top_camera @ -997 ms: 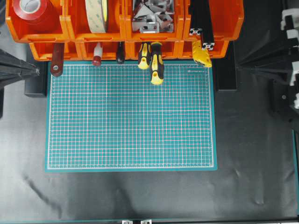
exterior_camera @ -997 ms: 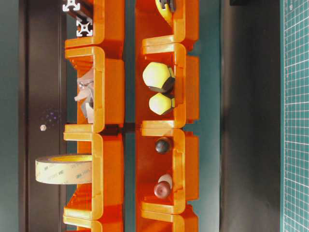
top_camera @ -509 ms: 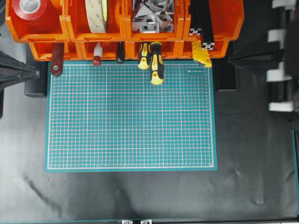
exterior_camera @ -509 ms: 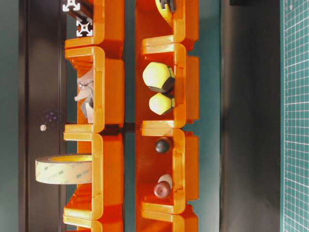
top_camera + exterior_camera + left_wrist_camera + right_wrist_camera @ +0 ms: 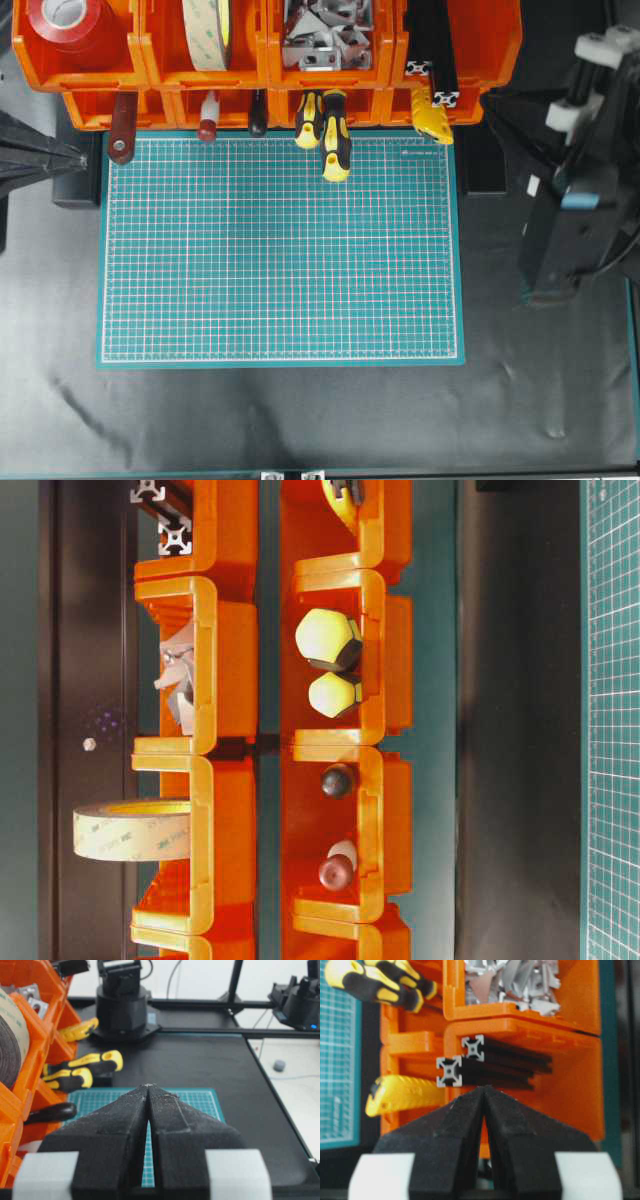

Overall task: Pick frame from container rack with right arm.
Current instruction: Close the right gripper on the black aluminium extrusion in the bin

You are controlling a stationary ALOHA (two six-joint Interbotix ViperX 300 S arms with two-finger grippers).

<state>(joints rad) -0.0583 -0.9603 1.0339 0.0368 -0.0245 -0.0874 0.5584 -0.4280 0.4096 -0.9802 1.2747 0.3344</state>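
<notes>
Frame bars, two of them, lie side by side in the rack's upper right bin; we take the nearer one, the frame (image 5: 449, 1071), whose square slotted end face shows left of centre in the right wrist view. From overhead the same end faces (image 5: 445, 99) poke out of the container rack (image 5: 480, 45) at the top of the picture, just above the yellow knife handle (image 5: 432, 120).

We see the right arm (image 5: 575, 190) at the right edge of the overhead view, its gripper close beside the rack. Its right gripper (image 5: 484, 1091) has its jaws pressed together, holding nothing, tips aimed at the bin just below the bar ends. The left gripper (image 5: 148, 1087) is likewise pinched closed and empty, just left of the green mat (image 5: 200, 1100).

To do this step well, we judge the jaws must spread first, wide enough to straddle one bar only. We would line up on the protruding end, clear of the knife handle and the neighbouring bar, close on the grooved flanks, then draw it straight out along its length so it does not snag the bin wall.
</notes>
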